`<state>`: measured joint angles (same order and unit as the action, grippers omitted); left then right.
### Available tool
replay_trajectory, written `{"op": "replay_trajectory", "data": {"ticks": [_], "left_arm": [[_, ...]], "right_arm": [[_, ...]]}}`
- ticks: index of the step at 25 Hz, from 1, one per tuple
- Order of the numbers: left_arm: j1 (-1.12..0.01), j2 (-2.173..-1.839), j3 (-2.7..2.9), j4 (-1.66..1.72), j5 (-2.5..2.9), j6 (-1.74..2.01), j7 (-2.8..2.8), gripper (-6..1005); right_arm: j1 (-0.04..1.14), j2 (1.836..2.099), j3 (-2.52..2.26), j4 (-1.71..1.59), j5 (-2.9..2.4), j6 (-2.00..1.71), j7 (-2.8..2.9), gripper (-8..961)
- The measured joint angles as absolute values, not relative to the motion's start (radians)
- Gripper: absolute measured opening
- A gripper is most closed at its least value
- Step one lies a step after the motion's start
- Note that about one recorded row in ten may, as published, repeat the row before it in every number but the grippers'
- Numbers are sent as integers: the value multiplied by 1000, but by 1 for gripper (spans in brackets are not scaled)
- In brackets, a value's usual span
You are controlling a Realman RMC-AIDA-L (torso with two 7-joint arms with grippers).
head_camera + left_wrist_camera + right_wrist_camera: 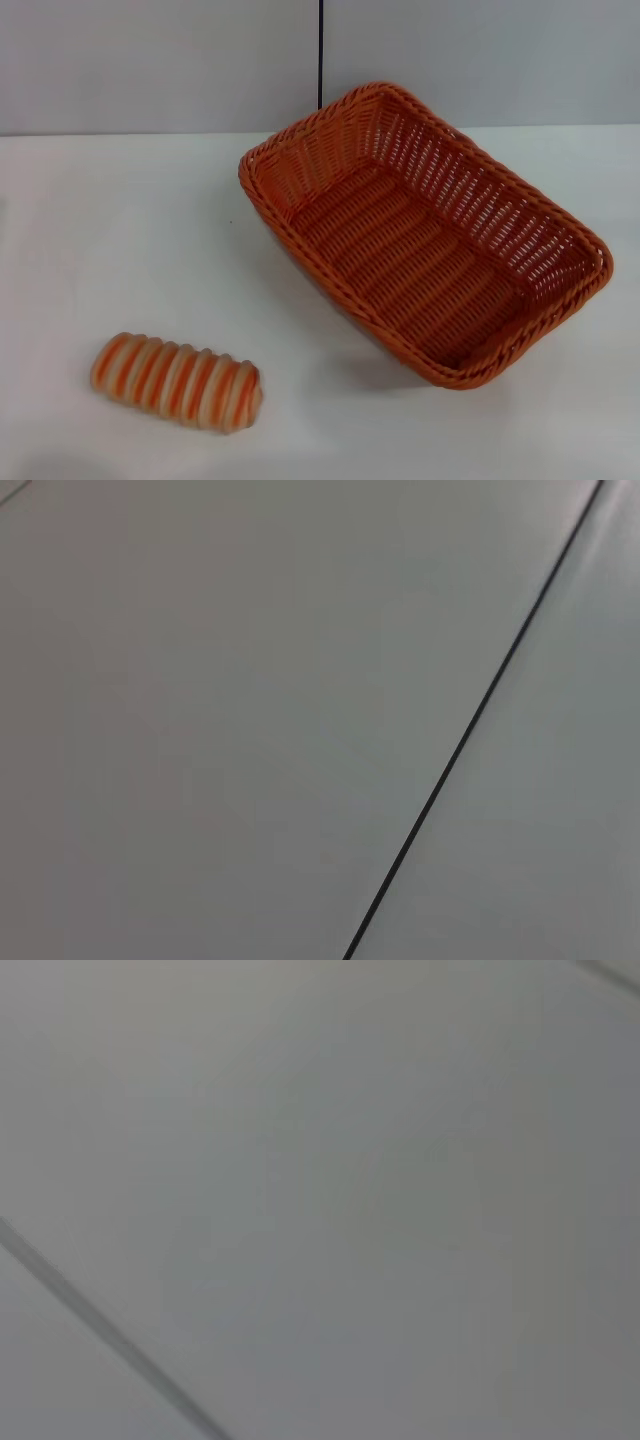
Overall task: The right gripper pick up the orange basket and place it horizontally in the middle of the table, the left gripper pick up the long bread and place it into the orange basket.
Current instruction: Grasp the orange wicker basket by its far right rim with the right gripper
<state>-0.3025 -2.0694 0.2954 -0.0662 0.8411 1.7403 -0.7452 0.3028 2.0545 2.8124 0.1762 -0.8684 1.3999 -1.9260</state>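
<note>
Nearest to my head camera lies one small oblong toy loaf, the long bread point(177, 381), ridged with cream and orange stripes. It rests flat on the plain white table point(90, 230), toward the near left, its long axis running slightly down to the right.

Neither gripper shows in any of my three feeds, so I cannot tell whether the left gripper or the right gripper stands wide or narrow, but neither holds anything. The left wrist camera gives me only a flat grey wall panel point(250, 720) crossed by one thin dark seam point(470, 720) on a diagonal. The right wrist camera gives me the same kind of grey surface point(380, 1190) with one softer dark line point(100, 1325) across a corner.

Outward from there, I count one large rectangular orange woven basket point(425, 235) with a braided rim and sloped sides. It sits upright on the table to the right of centre, turned at an angle — one short end points to the far wall, the other to the near right. Nothing lies inside it. The loaf and the basket are well apart, not touching.

Behind the table stands the grey wall point(150, 60), with one dark vertical seam point(320, 50) just above the basket's far corner.
</note>
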Motion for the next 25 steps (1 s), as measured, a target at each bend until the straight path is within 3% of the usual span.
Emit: {"op": "replay_trajectory", "data": {"ticks": [4, 10, 11, 12, 13, 19, 25], "left_arm": [[-305, -2068, 298, -75, 848, 1735, -750, 829], [-307, -2068, 327, -72, 852, 1738, -750, 829], [-308, -2068, 346, -69, 853, 1739, -750, 829], [-309, -2067, 373, -61, 853, 1740, -750, 829], [-309, -2066, 409, -47, 853, 1741, -750, 829], [-309, -2066, 508, -12, 853, 1750, -748, 829], [-298, -2065, 630, 25, 853, 1790, -750, 829]], "right_arm": [[282, 2027, 2694, 281, -870, 1406, -1893, 466], [221, 1961, 2602, 460, -967, 1483, -1749, 465], [214, 1946, 2602, 481, -988, 1494, -1710, 465], [205, 1914, 2603, 509, -1019, 1523, -1652, 465], [205, 1914, 2603, 509, -1019, 1523, -1652, 465], [253, 1776, 2598, 623, -1216, 1696, -1409, 464], [378, 1724, 2569, 828, -1396, 1753, -1088, 463]]}}
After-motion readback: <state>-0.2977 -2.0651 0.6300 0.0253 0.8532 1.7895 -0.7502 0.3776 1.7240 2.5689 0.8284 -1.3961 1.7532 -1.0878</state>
